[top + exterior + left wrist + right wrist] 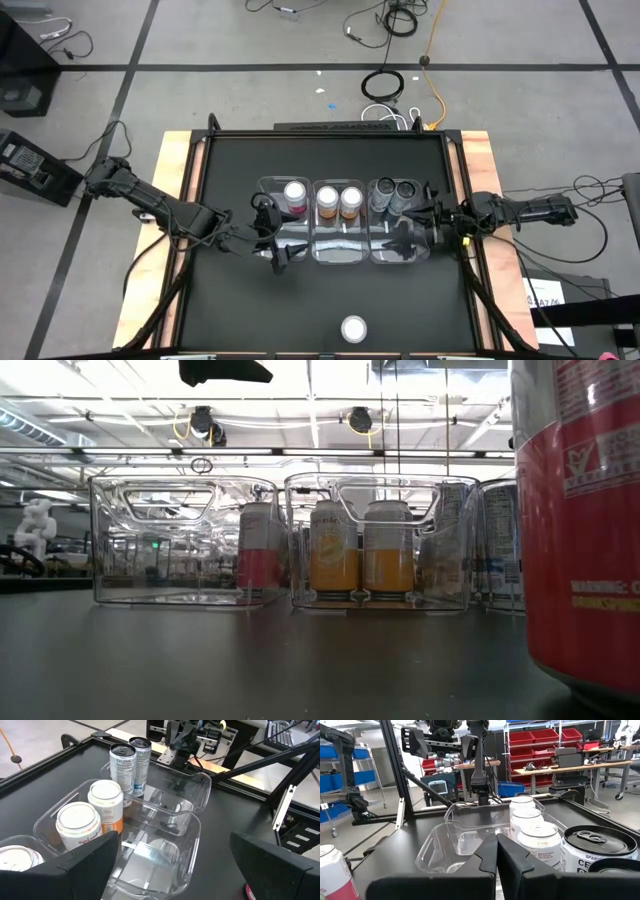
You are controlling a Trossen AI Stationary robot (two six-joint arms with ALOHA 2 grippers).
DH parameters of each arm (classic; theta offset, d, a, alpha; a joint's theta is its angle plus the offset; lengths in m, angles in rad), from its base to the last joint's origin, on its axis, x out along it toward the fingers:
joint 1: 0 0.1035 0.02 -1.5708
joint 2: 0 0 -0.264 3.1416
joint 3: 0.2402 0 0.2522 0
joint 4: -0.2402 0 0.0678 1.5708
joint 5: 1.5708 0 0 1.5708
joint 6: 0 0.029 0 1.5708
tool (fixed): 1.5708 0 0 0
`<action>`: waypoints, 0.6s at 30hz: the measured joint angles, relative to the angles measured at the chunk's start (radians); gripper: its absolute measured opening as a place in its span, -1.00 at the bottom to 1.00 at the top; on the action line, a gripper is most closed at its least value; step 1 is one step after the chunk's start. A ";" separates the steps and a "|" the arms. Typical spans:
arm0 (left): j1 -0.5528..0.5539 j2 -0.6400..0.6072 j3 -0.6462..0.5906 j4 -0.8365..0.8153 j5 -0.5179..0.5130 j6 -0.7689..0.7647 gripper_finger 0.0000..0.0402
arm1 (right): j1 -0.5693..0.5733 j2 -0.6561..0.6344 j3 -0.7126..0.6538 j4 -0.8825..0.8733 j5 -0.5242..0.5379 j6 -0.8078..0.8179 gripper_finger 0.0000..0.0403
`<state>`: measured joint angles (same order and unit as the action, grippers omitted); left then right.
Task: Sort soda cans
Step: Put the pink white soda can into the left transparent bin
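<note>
loose can (pixel 354 328): stood alone near the table's 6 o'clock edge, outside every bin; red side looms close in the low view (pixel 580 530).
pink can (pixel 295 195): stood in the left bin (pixel 271 237), toward 12 o'clock.
orange cans (pixel 339 202): paired in the middle bin.
dark cans (pixel 392 193): paired in the right bin.
left gripper (pixel 277 256): fingers spread wide, nothing held, at the left bin's 6 o'clock end.
right gripper (pixel 428 225): fingers pressed together, empty, at the right bin's 3 o'clock side.
handling: the loose can is judged stiff but thin-walled, smooth and slippery; weight cannot be told.
hold: best taken around mid-body, upright, squeezed lightly so the wall is not dented.
</note>
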<state>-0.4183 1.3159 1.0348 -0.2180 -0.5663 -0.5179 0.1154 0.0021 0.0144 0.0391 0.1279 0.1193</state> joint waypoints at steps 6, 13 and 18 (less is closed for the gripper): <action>0.000 0.000 0.000 0.000 0.001 0.026 0.94 | 0.000 0.000 0.000 0.000 0.000 0.000 -1.00; -0.003 0.000 0.000 0.000 0.079 -0.071 0.94 | 0.000 0.000 0.000 -0.001 0.000 0.000 -1.00; -0.002 0.000 0.000 0.000 0.197 -0.044 0.94 | 0.000 0.000 0.000 -0.001 0.000 0.000 -1.00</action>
<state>-0.4204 1.3159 1.0348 -0.2184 -0.3693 -0.5619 0.1158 0.0021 0.0147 0.0380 0.1284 0.1190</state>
